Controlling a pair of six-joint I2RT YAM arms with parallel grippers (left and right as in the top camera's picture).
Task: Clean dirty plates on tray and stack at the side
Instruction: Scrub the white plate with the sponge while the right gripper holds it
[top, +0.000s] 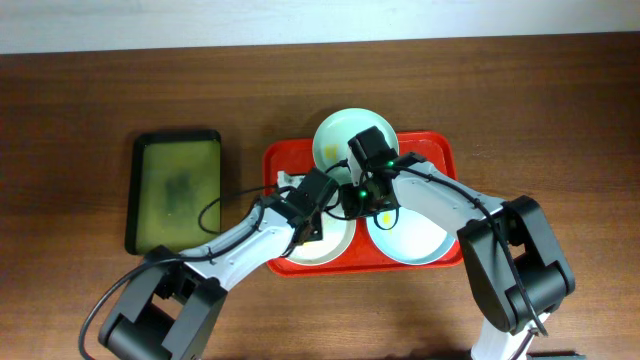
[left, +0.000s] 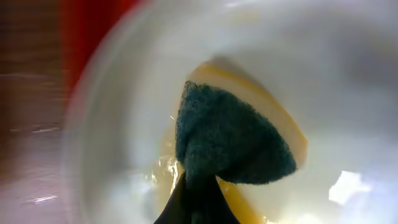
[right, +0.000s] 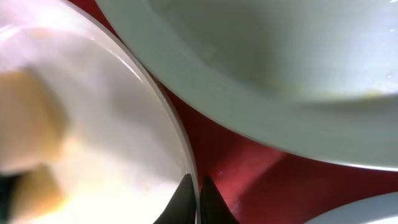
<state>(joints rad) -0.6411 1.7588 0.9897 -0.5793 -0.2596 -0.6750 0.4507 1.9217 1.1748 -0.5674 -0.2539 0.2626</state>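
Note:
The red tray (top: 440, 145) holds three plates: pale green (top: 335, 135) at the back, white (top: 310, 252) at the front left, pale blue (top: 415, 240) at the front right. My left gripper (top: 322, 222) is shut on a yellow sponge with a dark green pad (left: 236, 143) and presses it inside the white plate (left: 124, 124). My right gripper (right: 198, 199) is shut on the white plate's rim (right: 93, 93), its fingers on either side of the edge. The green plate (right: 280, 93) lies just beyond it. Yellow smears show near the sponge.
A smaller olive-green tray with a black rim (top: 178, 190) lies to the left of the red tray on the brown wooden table. The two arms reach in from the front edge and meet over the middle of the red tray.

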